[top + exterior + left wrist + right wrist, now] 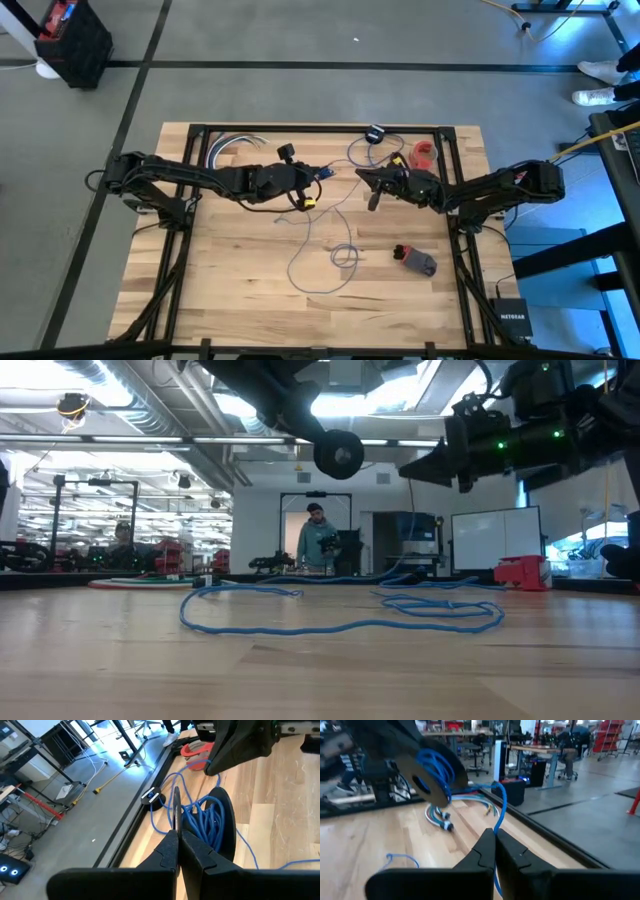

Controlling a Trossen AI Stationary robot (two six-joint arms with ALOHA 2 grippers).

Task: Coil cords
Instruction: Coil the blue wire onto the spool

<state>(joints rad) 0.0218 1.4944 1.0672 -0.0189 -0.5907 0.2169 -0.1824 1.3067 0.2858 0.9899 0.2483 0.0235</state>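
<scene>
A thin blue cord (335,255) lies in loose loops on the wooden table, and more of it is wound on a small black spool (215,820). The spool (340,452) hangs above the table's middle. My left gripper (322,176) reaches in from the left and is shut on the spool. My right gripper (362,177) faces it from the right, close by, and is shut on the cord (498,805) just off the spool (432,775). My left gripper pinches the thin rim of one black spool flange (176,807) between its two fingers, the flange edge-on to them. The fingers slant slightly downward from the table's left. The spool is lifted clear of the table. My right gripper pinches a single strand of the blue cord (497,817) between its two fingers. The fingers come about level from the table's right. From the fingers the strand rises and bends over to the spool; below them it drops toward the table.
A black puck (375,133) and a red item (424,153) lie near the far edge. A grey and red object (415,260) sits toward the near right, and a cable bundle (235,148) at the far left. A person (318,540) stands in the room beyond.
</scene>
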